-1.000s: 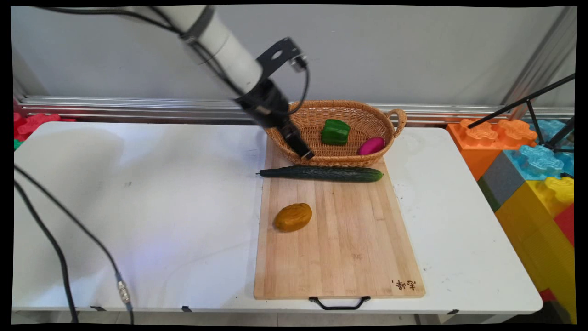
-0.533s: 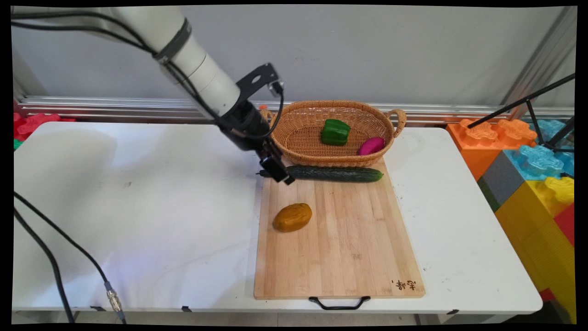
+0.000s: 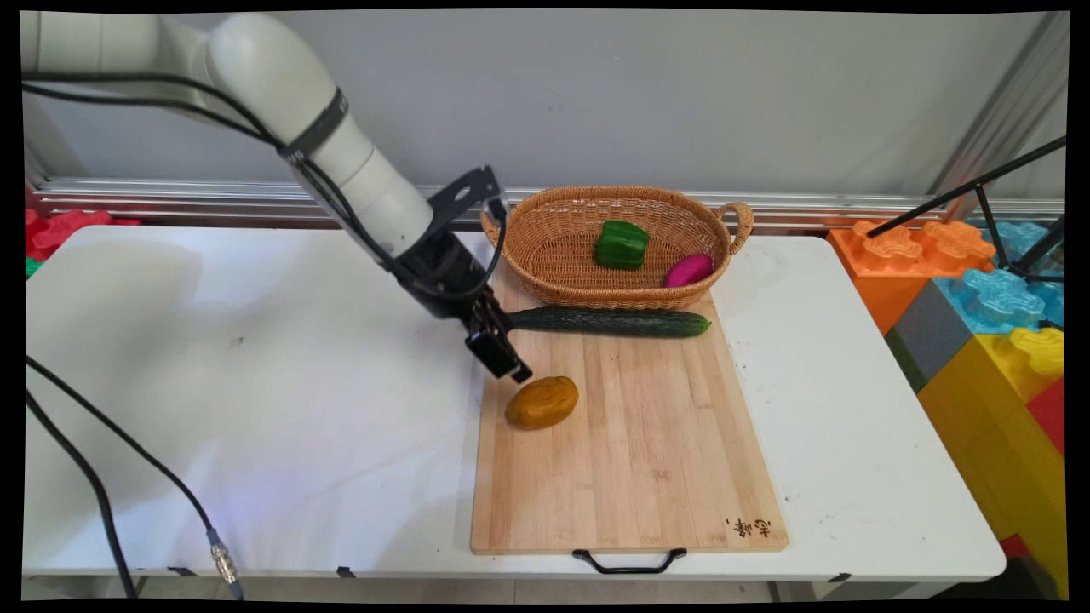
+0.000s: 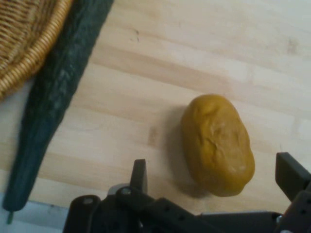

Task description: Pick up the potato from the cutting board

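1. Cutting board (image 3: pixel 630 443), wood: under the gripper; dark characters, unreadable, burnt into its corner far from the gripper, seen in main view only.
2. Wicker basket (image 3: pixel 588 289): beyond the gripper; green pepper (image 3: pixel 621 243) and magenta item (image 3: pixel 688 270) inside, main view only.
3. Cucumber (image 3: pixel 613 321): between gripper and basket.
4. Gripper (image 4: pixel 214 182): fingers spread, empty; spread evident in hand view only.
5. Potato (image 4: pixel 217 143): directly ahead, beyond the fingertips.

My gripper (image 4: pixel 214 177) gapes wide just short of a brown potato (image 4: pixel 217 144) on the wooden board (image 4: pixel 194 53) — cucumber (image 4: pixel 53 97) and basket (image 4: pixel 24 39) beyond.
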